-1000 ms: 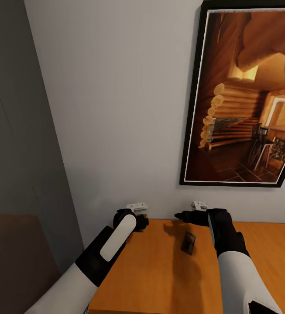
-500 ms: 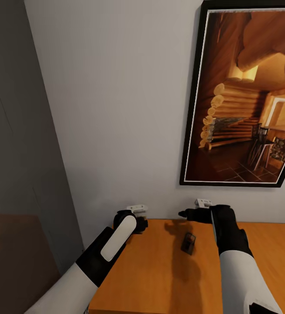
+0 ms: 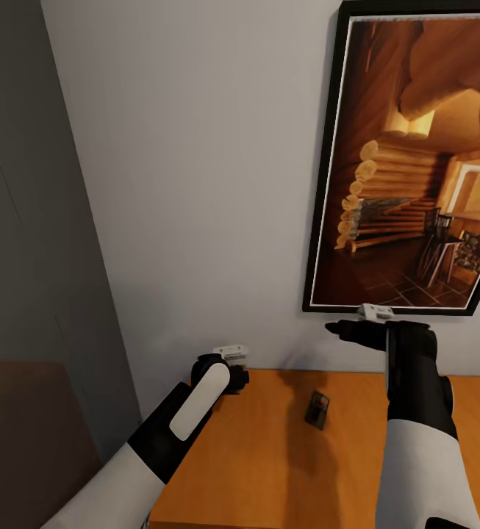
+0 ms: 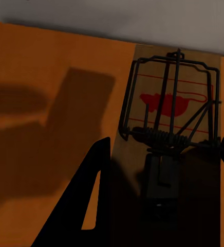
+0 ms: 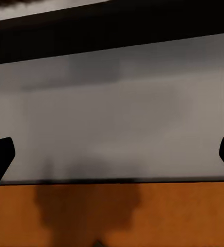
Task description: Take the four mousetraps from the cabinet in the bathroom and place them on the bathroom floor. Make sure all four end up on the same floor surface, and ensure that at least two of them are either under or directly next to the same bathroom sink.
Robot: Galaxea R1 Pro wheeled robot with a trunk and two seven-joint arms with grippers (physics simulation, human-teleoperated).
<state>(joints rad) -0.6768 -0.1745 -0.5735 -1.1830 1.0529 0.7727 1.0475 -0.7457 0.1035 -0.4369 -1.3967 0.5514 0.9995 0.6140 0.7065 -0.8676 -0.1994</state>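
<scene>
Left wrist view shows the left gripper (image 4: 158, 170) with its jaws apart and a mousetrap (image 4: 168, 118) held up off the cabinet top (image 4: 50, 77) between the two dark fingers (image 4: 86, 200), its wire spring and red mark plain to see just ahead of the fingertips. Head view puts that gripper (image 3: 234, 376) low at the back edge of the cabinet, near the wall (image 3: 195, 184). The right gripper (image 3: 340, 329) hangs raised above the cabinet top with its jaws spread wide, as the right wrist view shows, its fingertips (image 5: 0, 154) at either edge with nothing between them. A second mousetrap (image 3: 317, 409) lies flat on the wood below it, well apart from its jaws. Behind the right gripper a framed picture (image 3: 416, 162) hangs on the wall.
</scene>
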